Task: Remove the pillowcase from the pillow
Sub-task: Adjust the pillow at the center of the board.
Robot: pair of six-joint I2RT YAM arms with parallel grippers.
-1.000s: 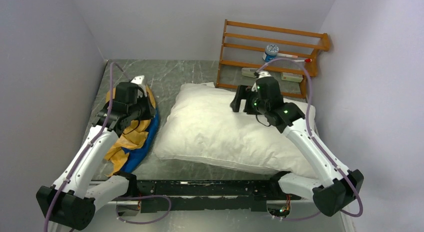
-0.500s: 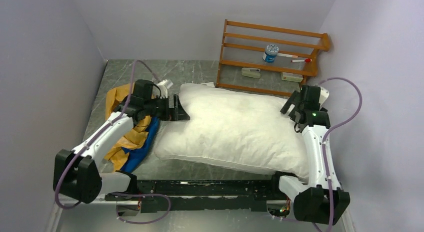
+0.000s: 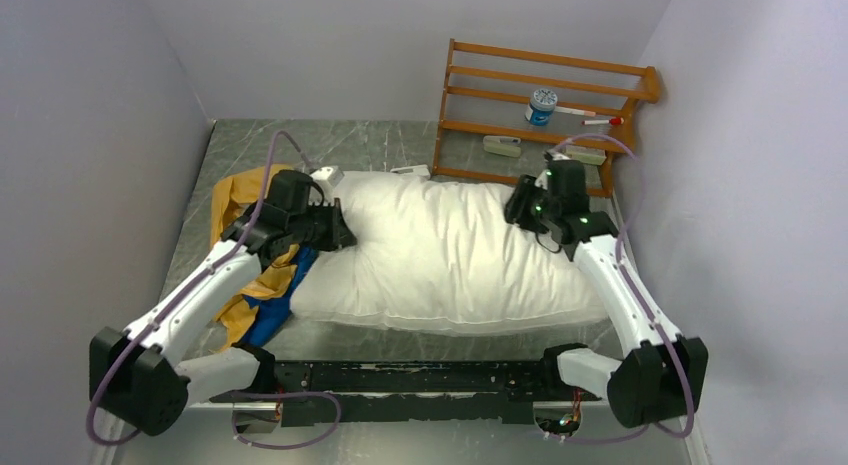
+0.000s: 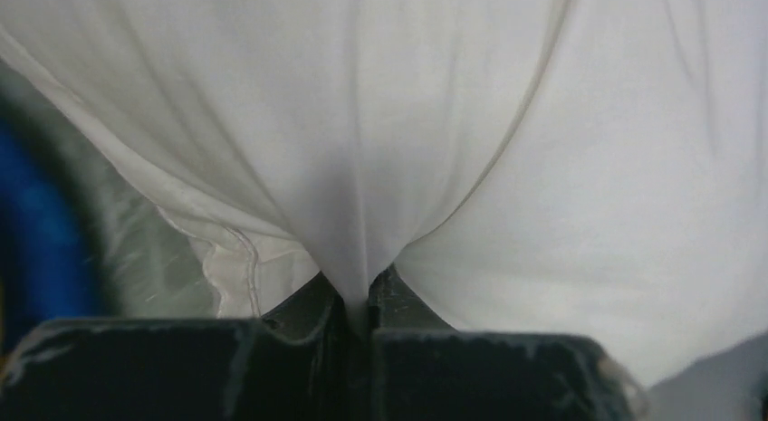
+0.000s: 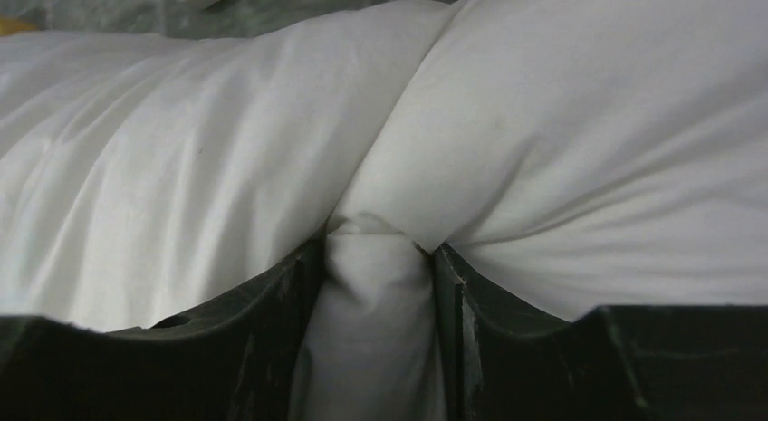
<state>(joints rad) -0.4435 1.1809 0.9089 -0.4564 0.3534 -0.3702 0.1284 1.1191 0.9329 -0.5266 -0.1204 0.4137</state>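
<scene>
The bare white pillow (image 3: 450, 255) lies across the middle of the table. My left gripper (image 3: 338, 233) is shut on a pinch of its left end; in the left wrist view the gripper (image 4: 359, 290) has white pillow fabric (image 4: 362, 167) squeezed between its fingers. My right gripper (image 3: 518, 207) is partly closed on the pillow's far right part; in the right wrist view this gripper (image 5: 379, 258) clamps a thick fold of the pillow (image 5: 543, 149). The pillowcase (image 3: 262, 275), orange-yellow with blue showing, lies crumpled on the table left of the pillow, under my left arm.
A wooden rack (image 3: 545, 115) stands against the back wall at the right, holding a small tub (image 3: 541, 105) and flat items. Walls close in the left, back and right sides. A black rail (image 3: 400, 380) runs along the near edge between the arm bases.
Both grippers closed in on the pillow and took hold of it, the left at its left end, the right at its far right. The pillow has shifted left and bunched up.
</scene>
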